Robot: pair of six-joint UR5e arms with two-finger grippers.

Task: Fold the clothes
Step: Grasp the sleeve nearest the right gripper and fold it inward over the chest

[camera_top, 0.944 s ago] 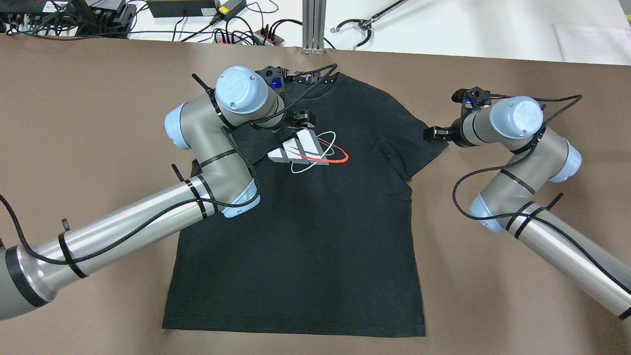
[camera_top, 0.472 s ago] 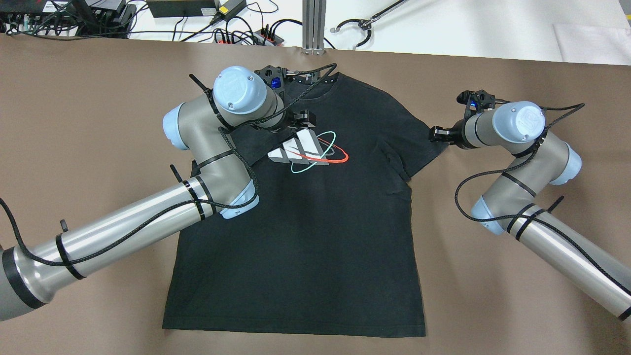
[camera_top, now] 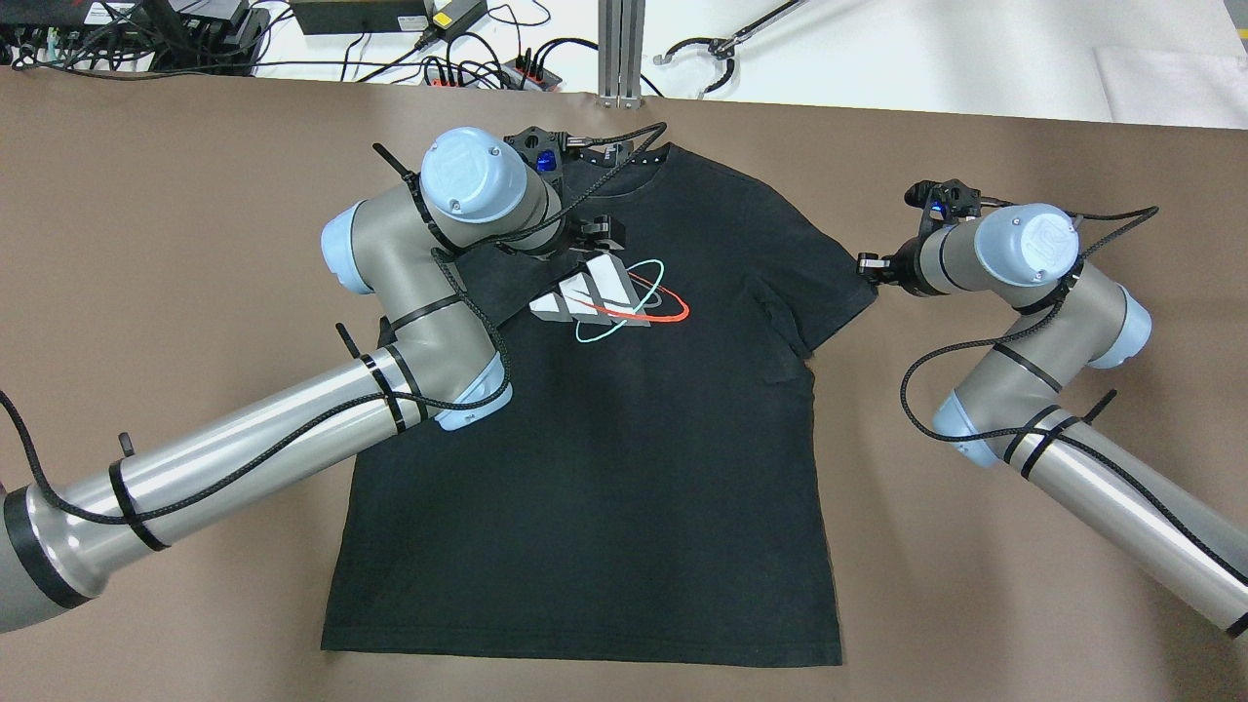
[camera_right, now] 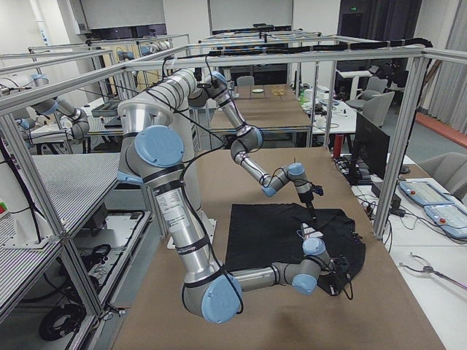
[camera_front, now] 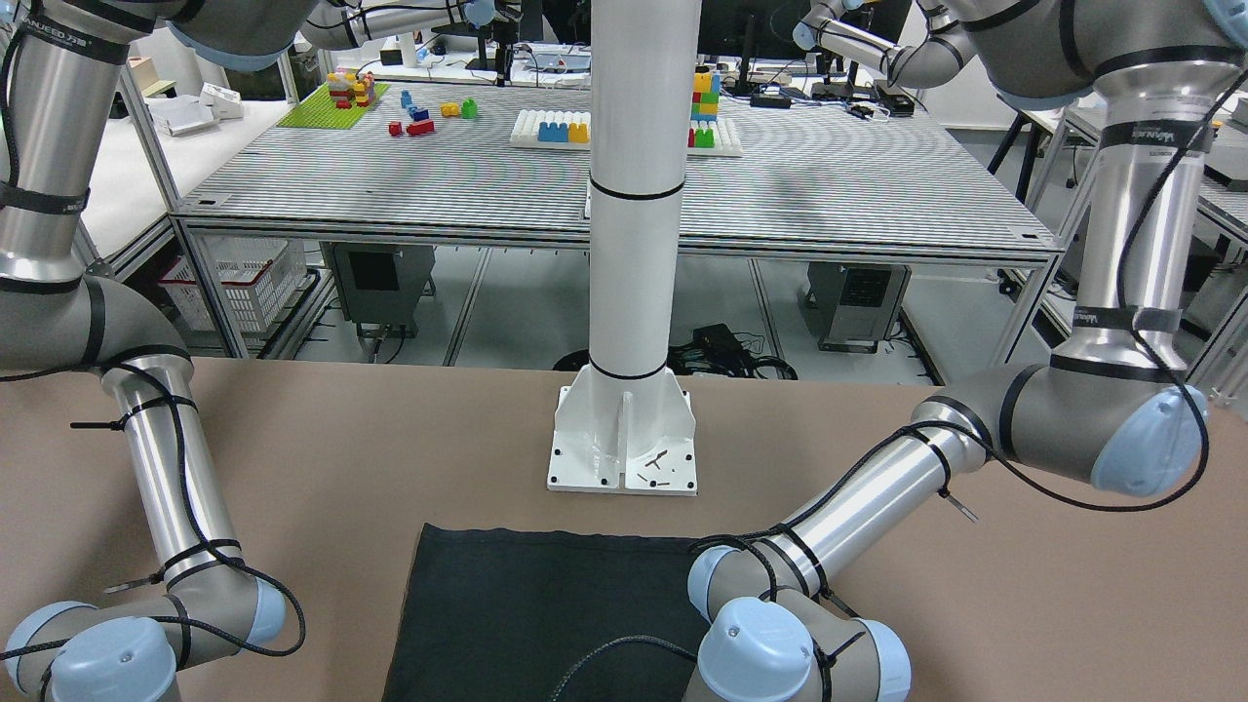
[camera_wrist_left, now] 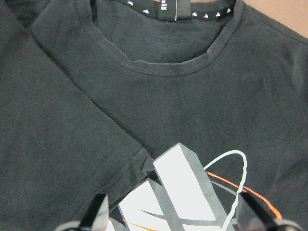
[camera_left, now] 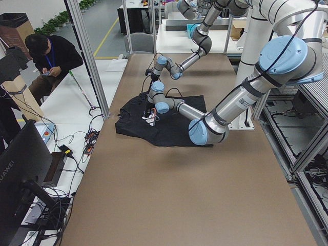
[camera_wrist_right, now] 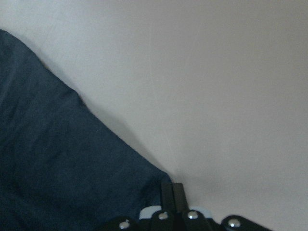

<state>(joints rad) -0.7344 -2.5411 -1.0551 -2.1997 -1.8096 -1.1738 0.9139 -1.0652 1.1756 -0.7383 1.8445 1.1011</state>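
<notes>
Basically, black soft-cotton printed T-shirt (camera_top: 604, 468) flat mid brown surface (camera_top: 195, 604), collar (camera_top: 624, 166) at 12 o'clock. Left hand (camera_top: 597, 237) open, empty, over chest; right hand (camera_top: 869, 265) closed on 3 o'clock sleeve hem (camera_top: 856, 292). Limp, light: pinch hems.

Readable lettering: one brand name

"HUAWEI" runs in pale letters up the back of the black monitor (camera_left: 25, 164). White lettering on a black band (camera_front: 54, 37) round the right arm (camera_front: 39, 146) and the marks inside the T-shirt (camera_wrist_left: 192, 96) collar are too small to read.
</notes>
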